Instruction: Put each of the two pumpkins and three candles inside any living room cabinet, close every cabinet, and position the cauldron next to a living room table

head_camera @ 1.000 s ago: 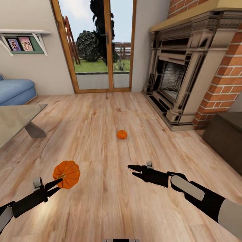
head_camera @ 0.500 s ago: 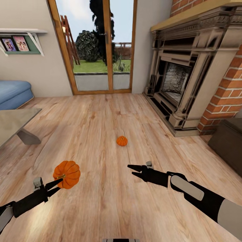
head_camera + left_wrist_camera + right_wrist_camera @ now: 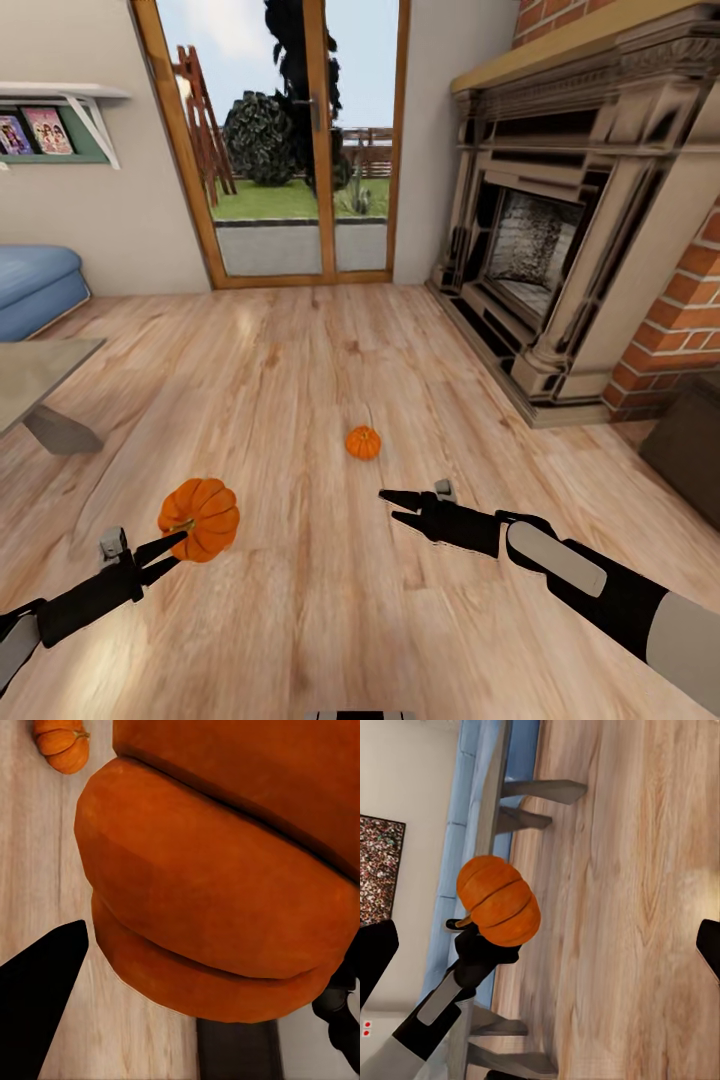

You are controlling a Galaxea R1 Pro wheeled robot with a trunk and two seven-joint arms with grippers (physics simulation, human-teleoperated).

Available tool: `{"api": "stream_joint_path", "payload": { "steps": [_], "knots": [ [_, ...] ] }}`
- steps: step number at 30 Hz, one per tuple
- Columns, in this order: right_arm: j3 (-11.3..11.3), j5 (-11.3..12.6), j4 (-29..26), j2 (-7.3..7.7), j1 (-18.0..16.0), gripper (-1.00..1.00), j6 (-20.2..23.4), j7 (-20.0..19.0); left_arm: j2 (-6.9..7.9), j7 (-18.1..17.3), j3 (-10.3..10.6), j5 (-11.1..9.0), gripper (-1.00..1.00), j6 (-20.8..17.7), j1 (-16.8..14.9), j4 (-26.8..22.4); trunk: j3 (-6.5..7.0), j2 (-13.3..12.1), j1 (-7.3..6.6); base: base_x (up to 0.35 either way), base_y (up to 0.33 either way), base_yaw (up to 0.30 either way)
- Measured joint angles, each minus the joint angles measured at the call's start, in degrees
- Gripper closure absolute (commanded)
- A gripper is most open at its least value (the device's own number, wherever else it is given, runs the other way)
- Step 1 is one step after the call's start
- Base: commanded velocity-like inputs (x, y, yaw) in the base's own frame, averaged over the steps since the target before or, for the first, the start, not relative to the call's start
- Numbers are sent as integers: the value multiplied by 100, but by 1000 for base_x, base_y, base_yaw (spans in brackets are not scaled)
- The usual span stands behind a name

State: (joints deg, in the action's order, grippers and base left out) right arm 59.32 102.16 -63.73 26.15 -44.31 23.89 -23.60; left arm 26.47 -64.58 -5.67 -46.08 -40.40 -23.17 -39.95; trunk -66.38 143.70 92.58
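The fireplace (image 3: 560, 230) looks bigger than a second ago, because the camera rolled closer. On the wood floor (image 3: 300, 350) sits a small round orange pumpkin (image 3: 363, 442). The left gripper (image 3: 170, 548) holds the other pumpkin (image 3: 200, 518) by its body. The right gripper (image 3: 398, 506) is spread apart, holding nothing.

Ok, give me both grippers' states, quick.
Left gripper: shut on a pumpkin, held off the floor.
Right gripper: open, nothing between its fingers.
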Motion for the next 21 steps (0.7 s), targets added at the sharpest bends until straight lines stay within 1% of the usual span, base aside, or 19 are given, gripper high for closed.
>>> {"api": "stream_joint_path", "payload": {
  "steps": [9, 21],
  "knots": [
    [0, 0, -2, 0, 0, -100, 0, -4, 6, 2, -1, 0, 100, 1, 0, 0, 69, 0, 0, 337, 0, 0],
    [0, -2, 0, 5, -1, -100, 0, 12, 1, 2, 0, 3, 100, 3, 0, 0, 74, 0, 0, 337, 0, 0]
  ]
}}
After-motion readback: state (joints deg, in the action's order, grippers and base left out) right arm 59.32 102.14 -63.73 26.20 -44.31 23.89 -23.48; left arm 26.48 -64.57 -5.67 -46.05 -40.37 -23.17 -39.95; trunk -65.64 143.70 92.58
